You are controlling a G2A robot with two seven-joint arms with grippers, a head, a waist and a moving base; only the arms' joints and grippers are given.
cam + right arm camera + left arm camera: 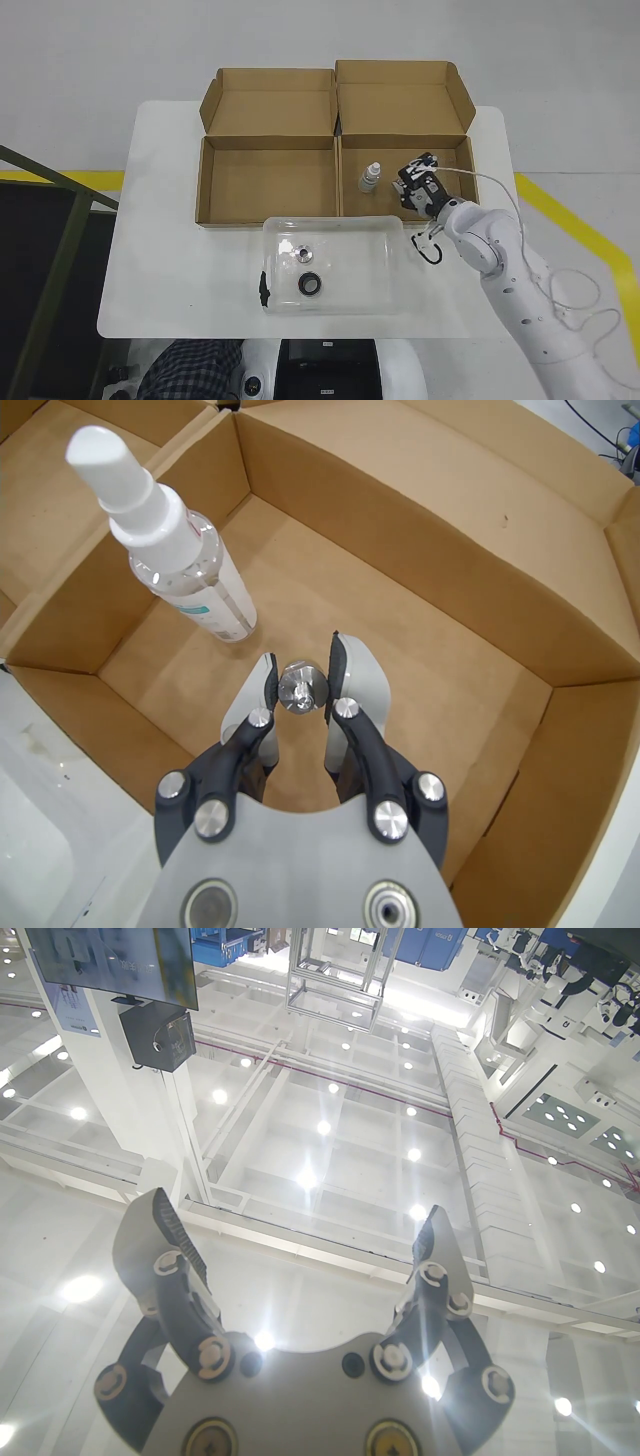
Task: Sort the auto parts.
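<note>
on your white desk (160,260) two open cardboard boxes sit side by side, the left box (265,185) and the right box (360,205). a clear tray (380,285) lies just in front of them, nearer the robot. your right gripper (302,670) hangs inside the right box, pinching a small shiny metal part (298,695) between its fingertips; whether the part touches the box floor is unclear. your left gripper (296,1208) is spread wide and points up at the ceiling. a clear bottle (190,565) with a white cap stands upright in the right box, near the gripper but apart from it. in the tray lie a silver disc (300,252) and a black ring (311,285), with a small black piece (262,290) at the tray's edge.
</note>
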